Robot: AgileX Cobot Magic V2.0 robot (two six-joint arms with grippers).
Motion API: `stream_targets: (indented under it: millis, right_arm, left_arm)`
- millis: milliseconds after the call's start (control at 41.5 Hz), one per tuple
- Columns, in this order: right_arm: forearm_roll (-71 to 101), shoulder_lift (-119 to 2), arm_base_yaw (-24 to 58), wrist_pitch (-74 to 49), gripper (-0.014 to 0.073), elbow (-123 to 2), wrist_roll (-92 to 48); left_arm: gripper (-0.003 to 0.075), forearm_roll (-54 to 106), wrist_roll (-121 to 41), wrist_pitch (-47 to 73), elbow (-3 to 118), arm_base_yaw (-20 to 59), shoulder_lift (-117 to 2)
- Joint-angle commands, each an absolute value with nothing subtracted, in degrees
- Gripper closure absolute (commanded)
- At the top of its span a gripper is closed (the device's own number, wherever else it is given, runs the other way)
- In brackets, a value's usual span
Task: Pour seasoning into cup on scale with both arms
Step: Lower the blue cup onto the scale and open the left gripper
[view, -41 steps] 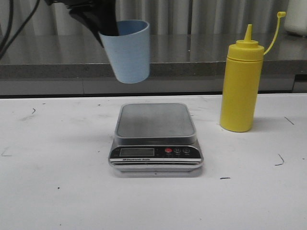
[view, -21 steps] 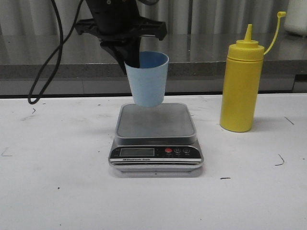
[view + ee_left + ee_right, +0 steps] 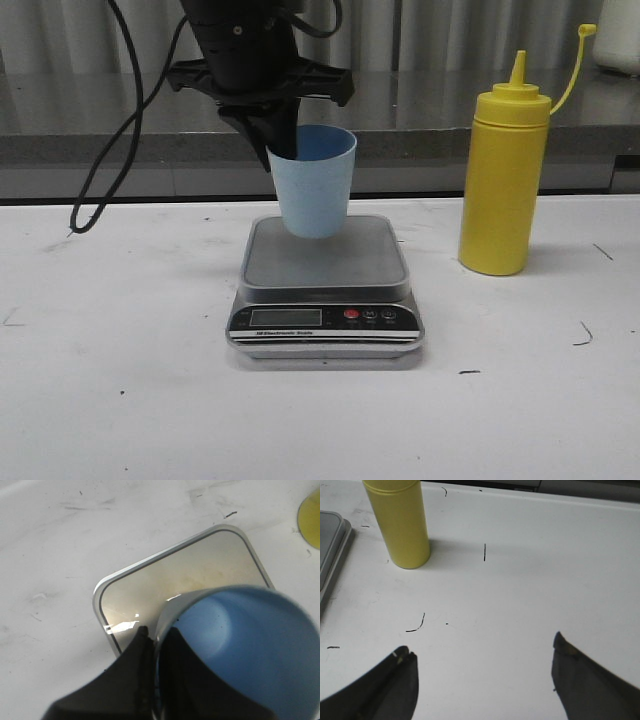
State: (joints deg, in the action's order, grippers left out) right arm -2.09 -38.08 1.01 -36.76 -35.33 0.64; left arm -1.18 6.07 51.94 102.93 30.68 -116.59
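My left gripper (image 3: 283, 143) is shut on the rim of the pale blue cup (image 3: 316, 185), one finger inside the cup and one outside. The cup stands upright with its base low over the back half of the scale (image 3: 325, 258); I cannot tell whether it touches the platform. In the left wrist view the fingers (image 3: 135, 665) pinch the cup (image 3: 245, 645) wall above the grey platform (image 3: 175, 575). The yellow seasoning bottle (image 3: 503, 180) stands upright to the right of the scale, its cap strap hanging open. My right gripper (image 3: 480, 647) is open over bare table, short of the bottle (image 3: 400, 525).
A black cable (image 3: 110, 150) hangs from the left arm down to the table's back left. A grey counter ledge (image 3: 90, 145) runs along the back edge. The scale's edge (image 3: 332, 545) shows beside the bottle in the right wrist view.
The left arm has carried the cup rightward and down from high above the scale's left side to just over its platform. The bottle has not moved.
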Motion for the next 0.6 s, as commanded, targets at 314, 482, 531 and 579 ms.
stream_targets:
  millis: [314,482,531,579]
  right_arm:
    - [-3.0,-38.5,0.8,-33.3,0.0021,-36.9,0.0]
    - [-3.0,-38.5,0.8,-33.3,0.0021,-36.9,0.0]
    - [-3.0,-38.5,0.8,-33.3,0.0021,-36.9,0.0]
    - [-3.0,-38.5,0.8,-33.3,0.0021,-36.9,0.0]
  left_arm:
    - [0.0739,0.3,6.7,50.6,104.8,31.1,-114.6]
    - [0.0677,0.5,6.7,51.3,104.8,31.1,-114.6]
    - [0.0643,0.6,6.7,51.3,104.8,31.1,-114.6]
    - [0.0596,0.6,6.7,51.3,104.8,31.1,-114.6]
